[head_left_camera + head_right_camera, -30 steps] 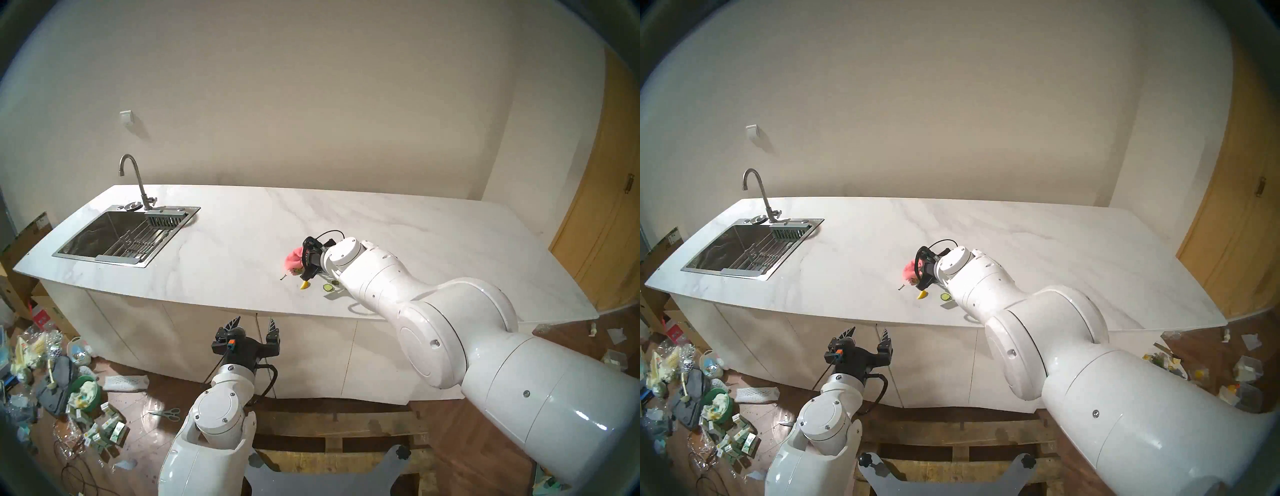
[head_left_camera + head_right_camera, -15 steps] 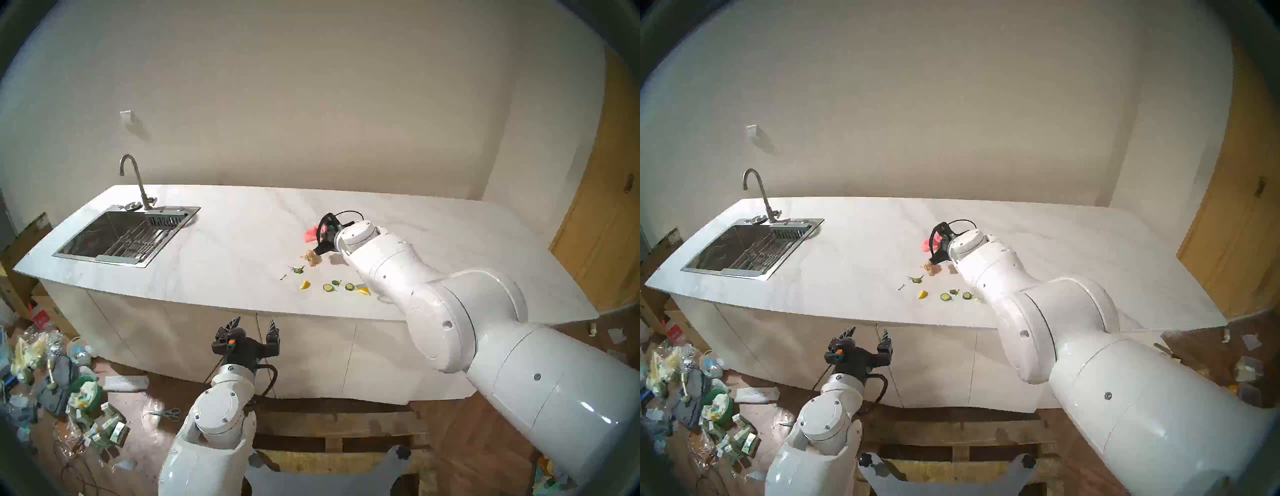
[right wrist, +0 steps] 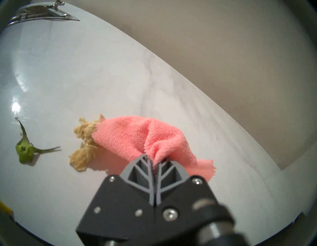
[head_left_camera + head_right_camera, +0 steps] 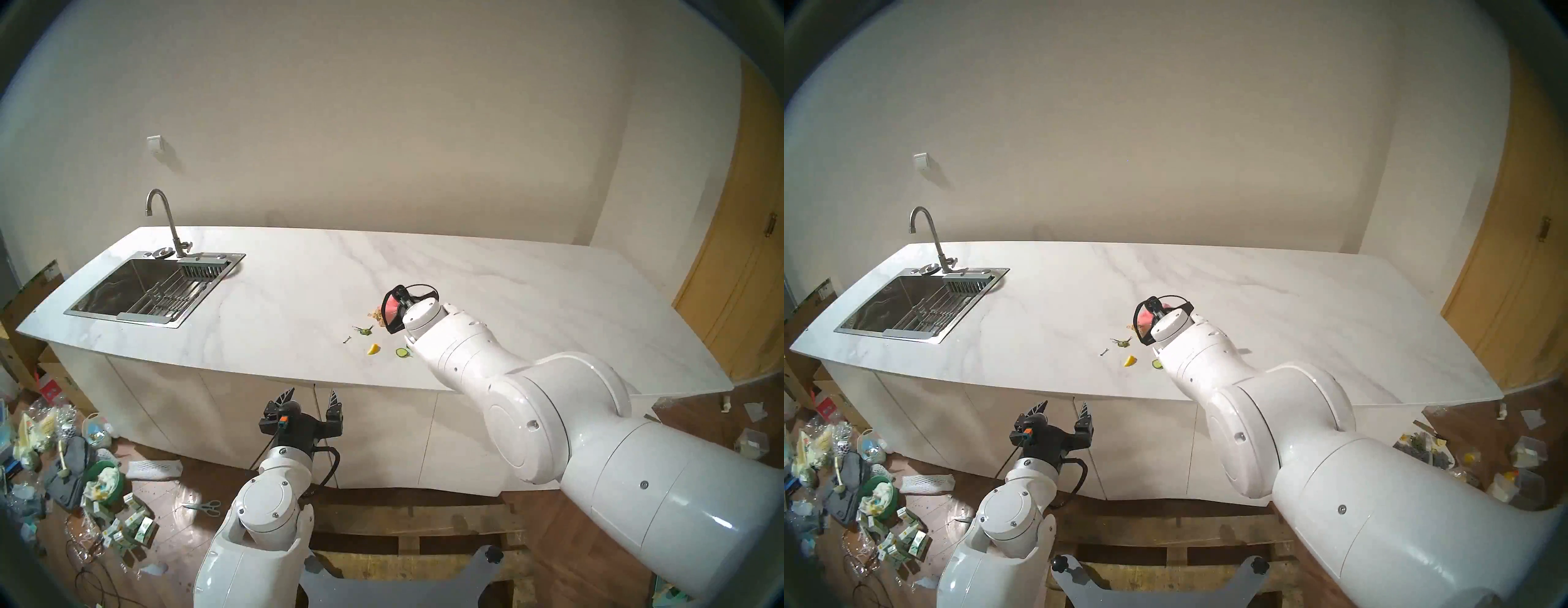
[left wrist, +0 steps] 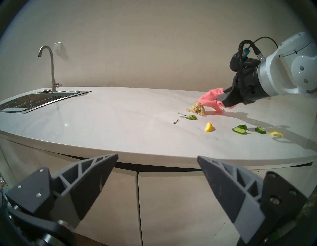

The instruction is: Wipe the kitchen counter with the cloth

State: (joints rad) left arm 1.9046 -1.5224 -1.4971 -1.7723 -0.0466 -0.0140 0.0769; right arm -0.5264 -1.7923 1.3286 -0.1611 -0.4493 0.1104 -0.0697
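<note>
The right gripper [image 3: 155,158] is seen with its two fingers pressed together on a bunched fold of the salmon-pink cloth [image 3: 137,135], which is draped forward from the fingertips and hangs down to the kitchen counter [image 5: 120,111]; in the left wrist view the cloth's lower corner appears to meet the marble. The cloth's far edge is laid against a crumpled beige paper wad [image 3: 84,146], which is partly covered by it. A green stem scrap [image 3: 25,151] is found just to the left of the wad, apart from it. Nearer the counter's front edge, a lemon wedge [image 5: 209,127], cucumber slices [image 5: 239,130] and a second lemon piece [image 5: 276,134] are scattered. The sink [image 4: 148,288] is set well apart at the counter's far left end. The left gripper [image 4: 312,395] is held in front of the cabinet fronts, below the counter edge, with its fingers spread and nothing between them.
</note>
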